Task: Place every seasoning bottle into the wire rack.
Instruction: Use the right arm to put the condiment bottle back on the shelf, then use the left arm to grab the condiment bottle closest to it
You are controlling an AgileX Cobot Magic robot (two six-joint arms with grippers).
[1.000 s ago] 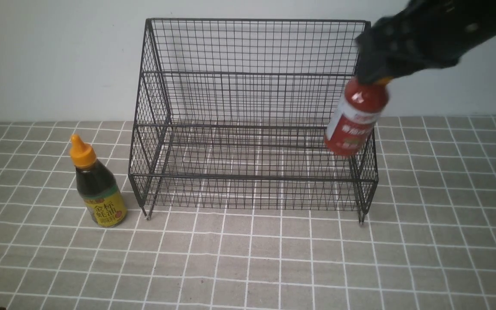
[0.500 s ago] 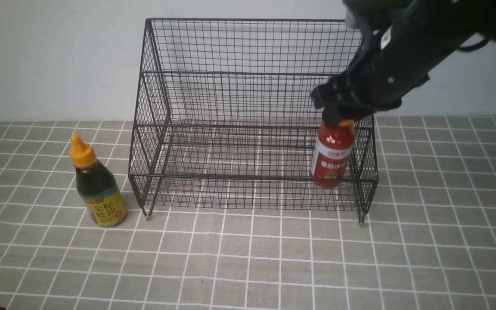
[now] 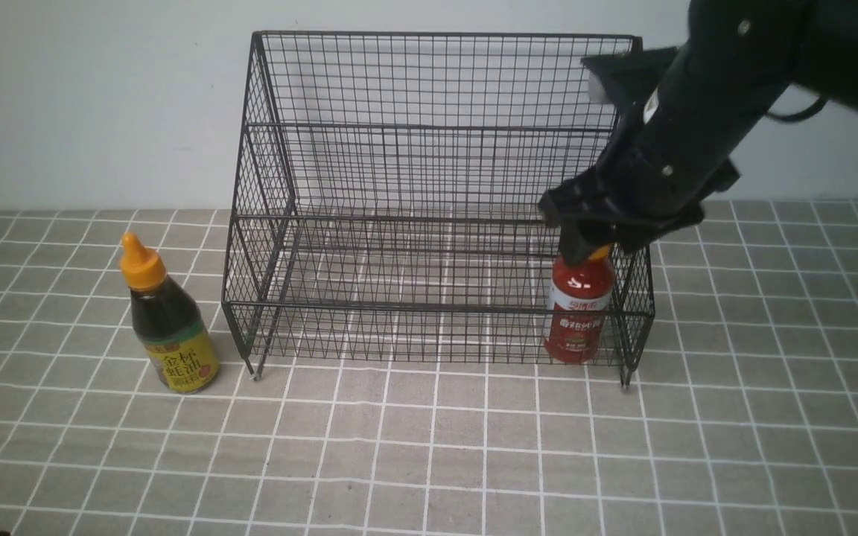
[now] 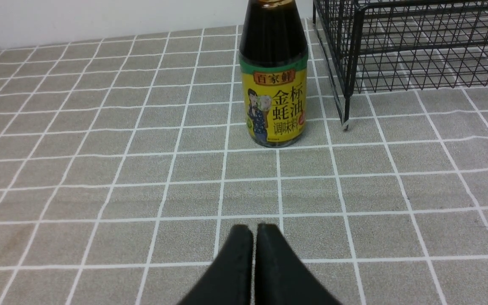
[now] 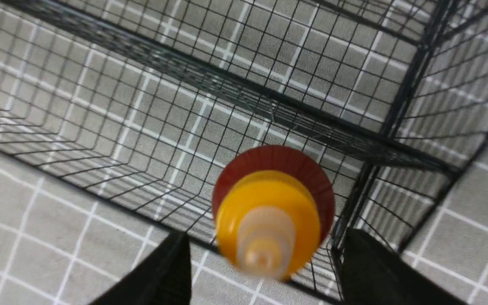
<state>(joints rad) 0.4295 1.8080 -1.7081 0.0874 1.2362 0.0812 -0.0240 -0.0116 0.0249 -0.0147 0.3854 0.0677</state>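
Right arm angled down from far right, right tool point(image 3: 597, 246) fingers spread. Left tool point(image 4: 253, 232) low, near, fingers pressed together.

Front view: the right gripper point(image 3: 591, 247) covers the cap of the red sauce bottle point(image 3: 579, 320) save an orange sliver, and the right arm point(image 3: 704, 112) runs off the top and right edges. Left wrist view: the top edge cuts off the dark sauce bottle point(image 4: 274, 84) above its shoulder, the wire rack point(image 4: 350, 63) is cropped at top and right, and the left gripper point(image 4: 254, 233) shows only its tips at the bottom edge. Right wrist view: the red bottle's nozzle is blurred, its label is hidden beneath its own shoulder, and both fingers point(image 5: 165, 275) are cut by the bottom edge.
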